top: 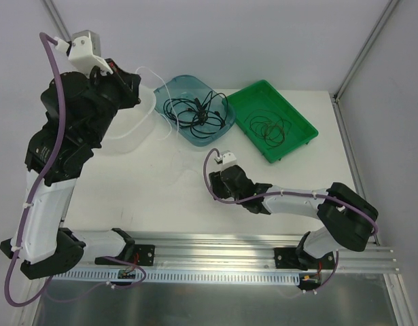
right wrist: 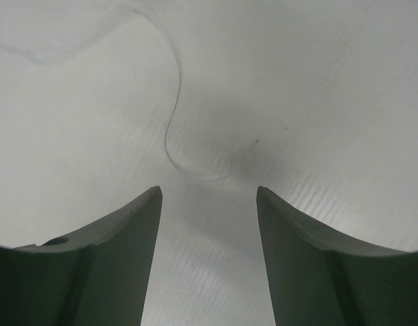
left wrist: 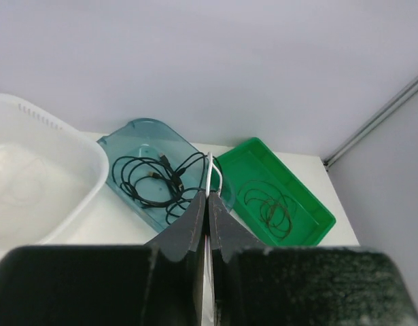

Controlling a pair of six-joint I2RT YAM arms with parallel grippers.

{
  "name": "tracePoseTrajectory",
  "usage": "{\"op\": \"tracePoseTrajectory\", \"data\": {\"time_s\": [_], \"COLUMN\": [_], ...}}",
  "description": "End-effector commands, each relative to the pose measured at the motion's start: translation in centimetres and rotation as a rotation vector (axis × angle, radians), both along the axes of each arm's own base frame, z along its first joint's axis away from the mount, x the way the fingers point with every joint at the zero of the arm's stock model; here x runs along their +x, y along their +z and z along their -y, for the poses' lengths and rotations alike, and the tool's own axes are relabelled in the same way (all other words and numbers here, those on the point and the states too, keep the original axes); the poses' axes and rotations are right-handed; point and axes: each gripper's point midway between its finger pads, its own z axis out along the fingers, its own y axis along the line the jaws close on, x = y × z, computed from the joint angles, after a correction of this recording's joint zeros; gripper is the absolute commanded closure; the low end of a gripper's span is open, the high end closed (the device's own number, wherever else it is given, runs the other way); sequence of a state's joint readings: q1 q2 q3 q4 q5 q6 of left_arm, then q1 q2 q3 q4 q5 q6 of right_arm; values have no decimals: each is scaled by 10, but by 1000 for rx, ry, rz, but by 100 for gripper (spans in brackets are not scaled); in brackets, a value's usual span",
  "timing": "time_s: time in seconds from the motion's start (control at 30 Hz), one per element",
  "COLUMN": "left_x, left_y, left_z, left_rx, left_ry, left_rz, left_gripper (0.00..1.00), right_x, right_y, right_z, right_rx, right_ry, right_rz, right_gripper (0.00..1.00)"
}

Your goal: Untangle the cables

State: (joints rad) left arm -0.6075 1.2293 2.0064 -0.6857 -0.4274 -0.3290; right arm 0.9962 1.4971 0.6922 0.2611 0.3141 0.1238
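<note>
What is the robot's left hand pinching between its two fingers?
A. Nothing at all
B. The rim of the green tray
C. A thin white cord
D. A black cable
C. In the left wrist view, the left hand has its fingers closed together on a thin white cord, which runs up from between them toward the blue tray.

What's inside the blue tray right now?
A loose tangle of black cables with small plugs lies in the blue tray. From the left wrist, the left tool, shut on a white cable, hides the tray's near corner.
</note>
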Motion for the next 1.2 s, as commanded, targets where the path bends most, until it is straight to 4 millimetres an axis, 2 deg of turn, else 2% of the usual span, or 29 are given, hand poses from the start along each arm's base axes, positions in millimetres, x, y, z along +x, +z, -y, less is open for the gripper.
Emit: {"op": "tracePoseTrajectory", "data": {"time_s": [0.0, 0.07, 0.1, 0.17, 0.2, 0.27, 0.33, 0.37, 0.4, 0.43, 0.47, 0.5, 0.53, 0.57, 0.63, 0.67, 0.73, 0.77, 0.97, 1.17], "left_x": [0, -13, -17, -24, -23, -25, -26, -27, -27, -30, -31, -32, -34, -36, -38, -40, -42, -43, -44, -48], "left_y": [5, 6, -1, -6, -16, -22, -30, -31, -33, -31, -31, -29, -28, -26, -24, -24, -21, -21, -17, -16], "left_z": [-13, 0, 12, 15, 19, 20, 22, 24, 25, 26, 26, 26, 25, 26, 25, 25, 25, 25, 27, 30], "left_rx": [93, 20, 4, -45, -42, -48, -45, -45, -44, -49, -49, -54, -55, -58, -63, -66, -74, -72, -77, -88], "left_ry": [41, -58, -125, -149, -157, -168, -178, -186, -190, -205, -209, -213, -217, -224, -229, -235, -240, -242, -257, -282], "left_rz": [34, 29, 11, -9, -35, -49, -66, -70, -74, -70, -69, -66, -62, -60, -55, -53, -48, -48, -41, -41], "left_gripper": [100, 100, 100, 100, 100, 100, 100, 100, 100, 100, 100, 100, 100, 100, 100, 100, 100, 100, 100, 100], "right_x": [-11, -14, -16, -19, -18, -18, -9, -9, -1, 7, 9, 19, 27, 25, 33, 33, 31, 30, 28, 39], "right_y": [18, 25, 29, 44, 54, 64, 82, 82, 85, 98, 93, 96, 108, 111, 106, 118, 110, 115, 97, 84], "right_z": [-23, -31, -36, -47, -54, -64, -74, -81, -82, -88, -93, -91, -96, -100, -101, -109, -113, -118, -126, -134], "right_rx": [100, 136, 156, 214, 235, 259, 295, 307, 315, 336, 336, 344, 366, 384, 356, 358, 337, 340, 339, 335], "right_ry": [81, 117, 150, 207, 227, 278, 312, 347, 350, 368, 397, 398, 416, 464, 493, 542, 580, 613, 644, 626], "right_rz": [-40, -35, -31, -2, 15, 33, 60, 48, 51, 74, 55, 59, 81, 71, 52, 80, 52, 58, 5, -10], "right_gripper": [39, 38, 37, 34, 33, 31, 29, 27, 26, 26, 24, 24, 23, 23, 23, 22, 22, 22, 25, 27]}}
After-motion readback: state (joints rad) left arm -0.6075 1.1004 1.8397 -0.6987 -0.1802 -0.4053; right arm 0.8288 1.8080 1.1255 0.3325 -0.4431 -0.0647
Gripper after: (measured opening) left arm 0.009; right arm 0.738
